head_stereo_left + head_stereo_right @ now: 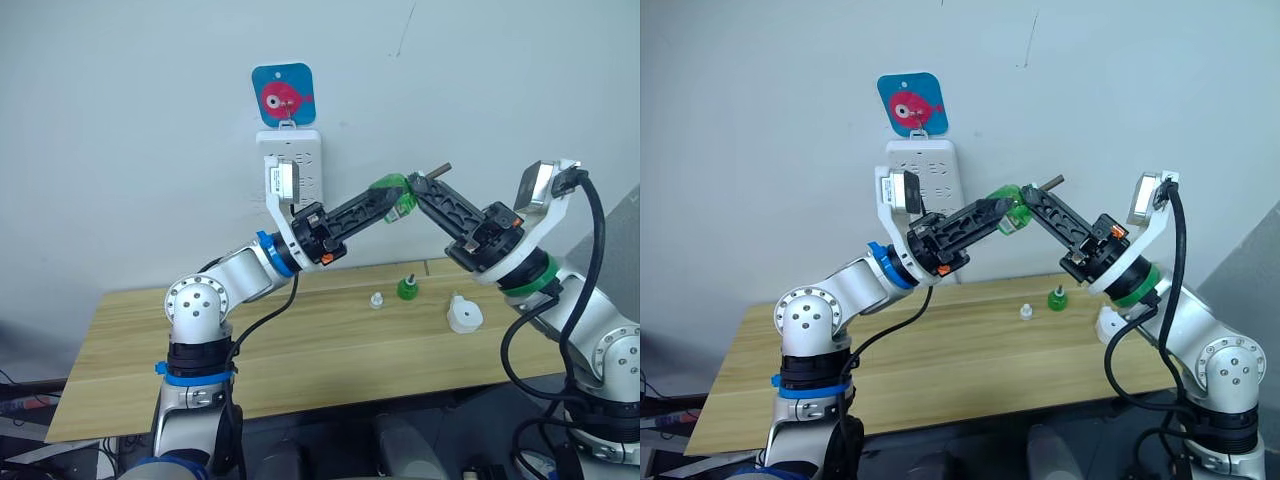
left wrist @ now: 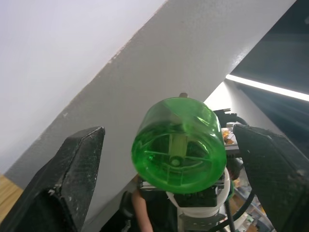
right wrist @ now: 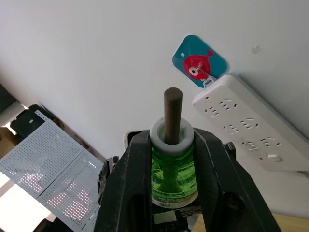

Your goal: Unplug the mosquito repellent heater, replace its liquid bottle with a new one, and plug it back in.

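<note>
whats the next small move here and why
Probably close the left gripper on the green bottle. The right gripper is clamped on the bottle's neck with the wick up, while the left fingers stand open on either side of its base, so the right arm seems to have it. Next would be opening the right gripper to leave it in the left one.

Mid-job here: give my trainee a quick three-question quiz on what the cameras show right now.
1. True or false: the right gripper is shut on the green bottle.
2. The left gripper is: A) shut on the bottle, B) open with the bottle's base between its fingers, C) resting on the table.
3. Which item stands on the table nearest the robot's right arm?

Key:
1. True; its fingers clamp the bottle below the white collar, wick exposed.
2. B.
3. The mosquito repellent heater; a green-capped bottle and a small white cap stand further left.
</note>
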